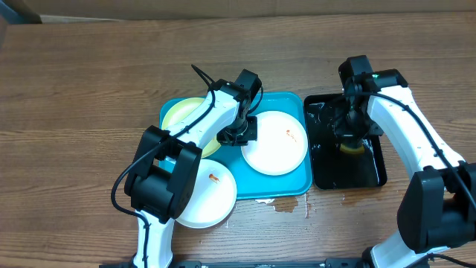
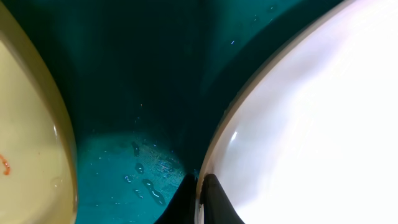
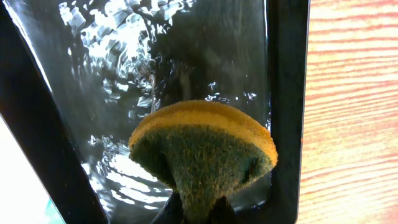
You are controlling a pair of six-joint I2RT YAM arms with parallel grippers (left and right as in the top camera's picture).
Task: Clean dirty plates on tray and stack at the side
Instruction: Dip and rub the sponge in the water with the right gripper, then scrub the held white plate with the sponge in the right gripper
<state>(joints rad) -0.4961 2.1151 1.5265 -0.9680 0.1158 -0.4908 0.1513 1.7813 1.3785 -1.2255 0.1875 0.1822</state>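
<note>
The turquoise tray (image 1: 297, 184) holds a white plate (image 1: 275, 143) with an orange smear on the right, a pale yellow-green plate (image 1: 182, 113) at the back left and a second white plate (image 1: 208, 197) overhanging the front left corner. My left gripper (image 1: 239, 135) is shut on the left rim of the right white plate (image 2: 311, 124); its fingers (image 2: 202, 199) pinch the rim. The yellow-green plate (image 2: 28, 143) lies to the left. My right gripper (image 1: 349, 134) is shut on a yellow-and-green sponge (image 3: 202, 149) held over water in the black tray (image 1: 372, 175).
The black tray (image 3: 286, 93) stands just right of the turquoise tray and holds rippling water. Small puddles lie on the wooden table (image 1: 89, 89) in front of the turquoise tray. Water drops sit on the tray floor (image 2: 137, 174).
</note>
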